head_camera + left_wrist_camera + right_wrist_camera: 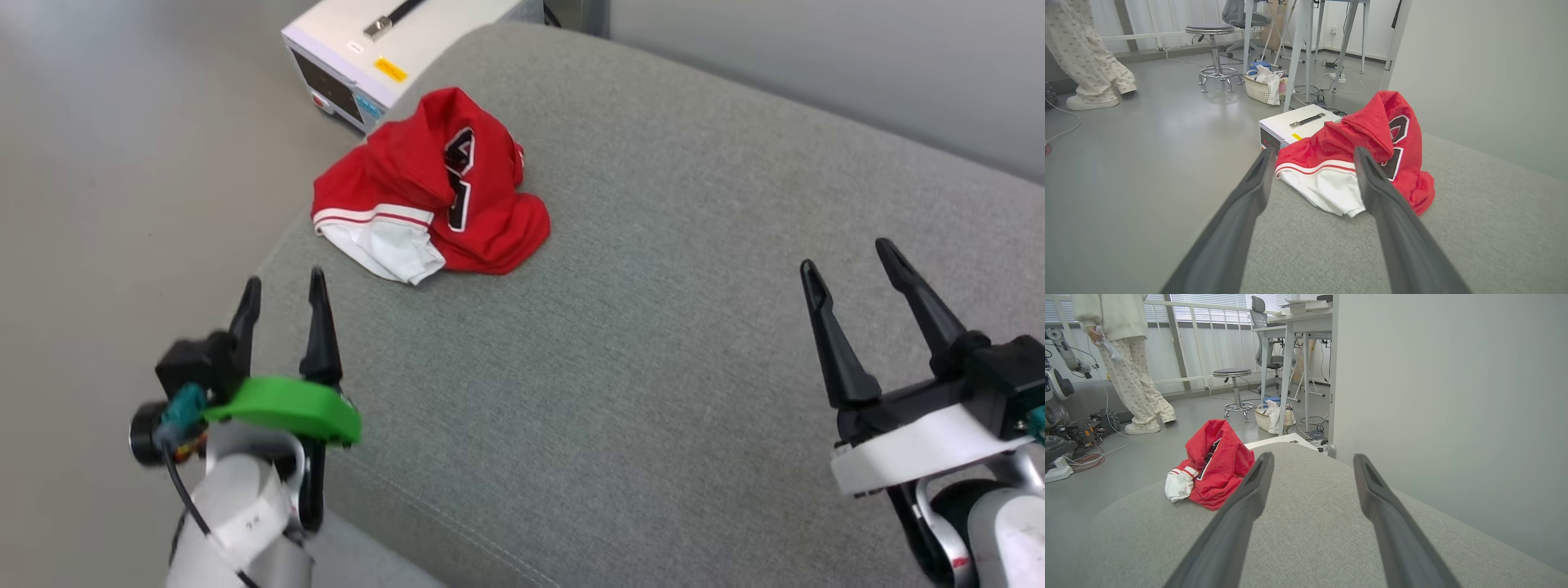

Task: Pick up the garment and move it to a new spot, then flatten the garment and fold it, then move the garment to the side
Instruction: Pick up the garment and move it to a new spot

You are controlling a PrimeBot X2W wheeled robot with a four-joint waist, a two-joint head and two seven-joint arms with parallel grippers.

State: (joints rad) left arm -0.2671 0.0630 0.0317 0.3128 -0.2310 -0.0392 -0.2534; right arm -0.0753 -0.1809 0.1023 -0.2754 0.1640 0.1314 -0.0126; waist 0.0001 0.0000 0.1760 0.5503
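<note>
Where the garment (433, 196) sits, head view: bunched up on the grey cushion (653, 392), near its far-left edge.
Left gripper (285, 278): wide, empty, near it.
Right gripper (846, 255): wide, empty, well apart.
Left wrist view: garment just past the fingertips.
Right wrist view: garment off left.

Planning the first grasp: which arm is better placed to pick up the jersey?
Left. The left gripper hangs open just short of the jersey, its fingers aimed at it. The right gripper, also open, is farther off across the grey cushion.
</note>
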